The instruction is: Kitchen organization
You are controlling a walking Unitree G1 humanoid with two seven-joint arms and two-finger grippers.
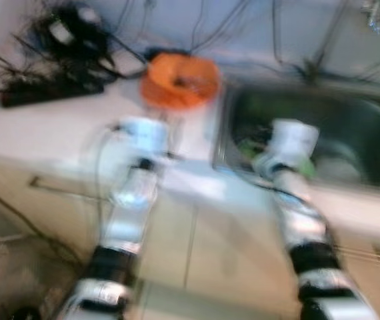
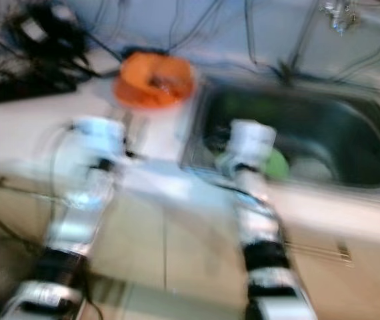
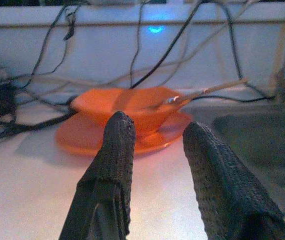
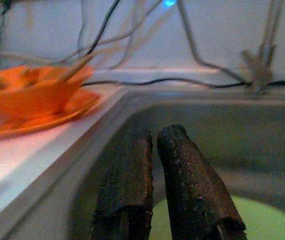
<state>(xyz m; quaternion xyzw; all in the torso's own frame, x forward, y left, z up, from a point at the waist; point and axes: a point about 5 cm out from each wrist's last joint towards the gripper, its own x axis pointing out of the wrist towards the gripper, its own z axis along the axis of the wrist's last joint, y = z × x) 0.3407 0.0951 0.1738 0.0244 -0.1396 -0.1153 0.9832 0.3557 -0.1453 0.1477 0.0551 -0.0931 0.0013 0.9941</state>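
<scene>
Reaching forward with both silver arms, side by side. Left end effector (image 3: pixel 155 150) holding its two black fingers (image 3: pixel 110 170) parted, nothing between them, pointing toward twelve o'clock. Right end effector (image 4: pixel 152 145) keeping its fingers (image 4: pixel 187 175) pressed nearly together, empty.

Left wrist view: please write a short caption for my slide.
Open left end effector above the white counter, facing an orange bowl on its plate.
</scene>
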